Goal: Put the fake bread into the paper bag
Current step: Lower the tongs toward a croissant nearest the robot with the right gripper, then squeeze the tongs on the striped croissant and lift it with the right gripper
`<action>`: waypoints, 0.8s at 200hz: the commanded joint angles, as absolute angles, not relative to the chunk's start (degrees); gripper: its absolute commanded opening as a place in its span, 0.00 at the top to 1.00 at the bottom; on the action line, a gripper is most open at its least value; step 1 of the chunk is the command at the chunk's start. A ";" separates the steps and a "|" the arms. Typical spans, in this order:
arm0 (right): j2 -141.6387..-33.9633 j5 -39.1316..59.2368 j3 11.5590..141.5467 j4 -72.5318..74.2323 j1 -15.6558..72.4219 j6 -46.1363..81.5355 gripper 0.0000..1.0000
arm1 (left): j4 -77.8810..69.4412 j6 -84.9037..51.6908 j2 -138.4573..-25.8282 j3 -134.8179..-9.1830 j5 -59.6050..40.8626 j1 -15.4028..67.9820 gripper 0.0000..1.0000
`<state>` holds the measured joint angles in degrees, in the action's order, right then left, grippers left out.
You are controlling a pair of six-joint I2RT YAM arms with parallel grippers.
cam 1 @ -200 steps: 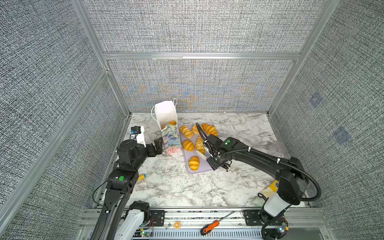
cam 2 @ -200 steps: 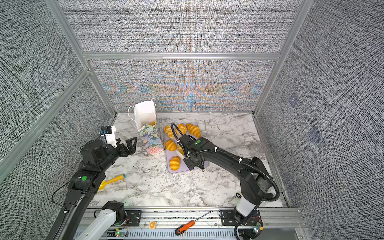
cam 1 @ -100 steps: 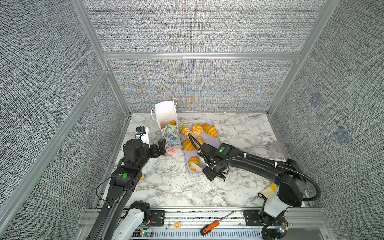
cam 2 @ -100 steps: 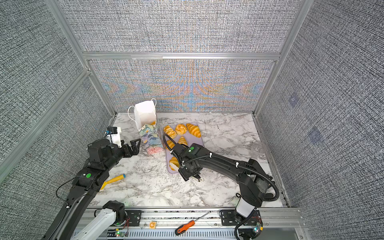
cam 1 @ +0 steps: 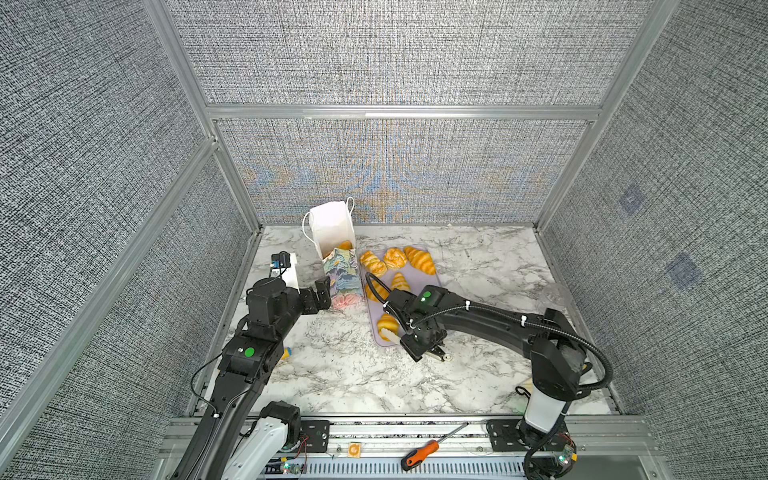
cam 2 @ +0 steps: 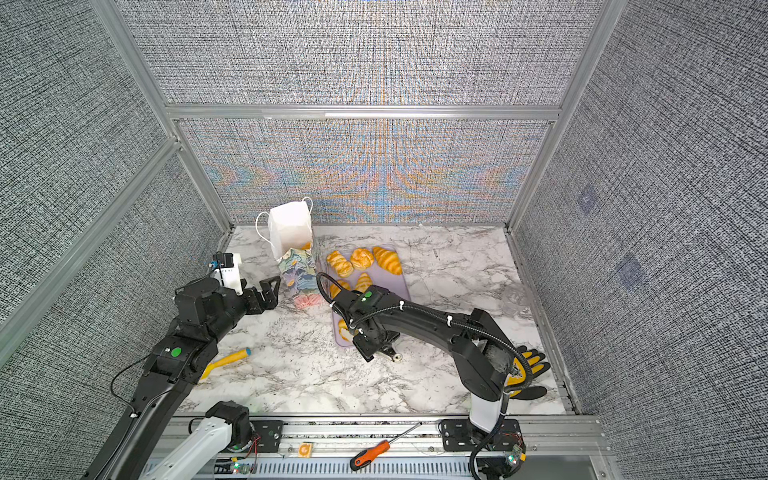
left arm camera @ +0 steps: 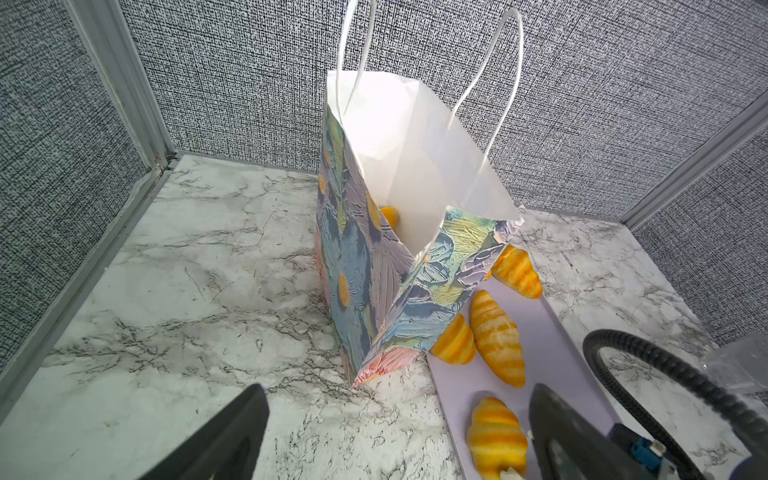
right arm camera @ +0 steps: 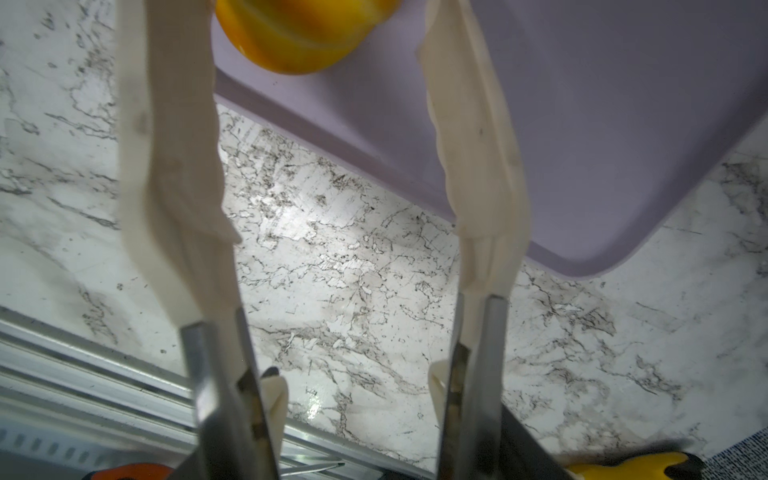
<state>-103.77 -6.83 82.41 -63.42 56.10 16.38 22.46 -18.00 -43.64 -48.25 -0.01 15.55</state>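
Closest in, on the front rail: an orange-handled screwdriver (cam 1: 419,453), no part of the job. Next, over the near end of the lilac tray (right arm camera: 582,124), the right claw (right arm camera: 309,108), jaws apart and set either side of the nearest piece of fake bread (cam 1: 386,324), not clamped on it; likely lined up so for a pinch across the croissant's width. Out to the left, about level with that, the left claw (left arm camera: 397,399), spread wide and holding nothing, aimed at the foot of the paper bag (left arm camera: 374,270); probably posted there to steady a tall, light thing against tipping. Just beyond, the bag itself, standing on the worktop (left arm camera: 187,291) right beside the tray's edge, mouth open and handles up, which makes for a short carry from tray to opening. Inside, low against the white lining, one golden pastry (left arm camera: 390,216) already in. Farther along the tray, a pair of croissants (left arm camera: 496,340), then a row of three (cam 1: 395,257) at the far end, all awaiting a turn.
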 commanded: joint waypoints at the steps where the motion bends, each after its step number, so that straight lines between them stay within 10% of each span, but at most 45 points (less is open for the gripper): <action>1: -104.37 -9.00 82.59 -65.65 56.08 15.26 0.35 | 22.24 -17.27 -43.55 -48.44 0.25 15.63 0.01; 160: -100.50 -12.74 77.96 -63.71 55.06 12.81 0.34 | 22.50 -17.67 -43.33 -47.79 0.96 16.44 0.01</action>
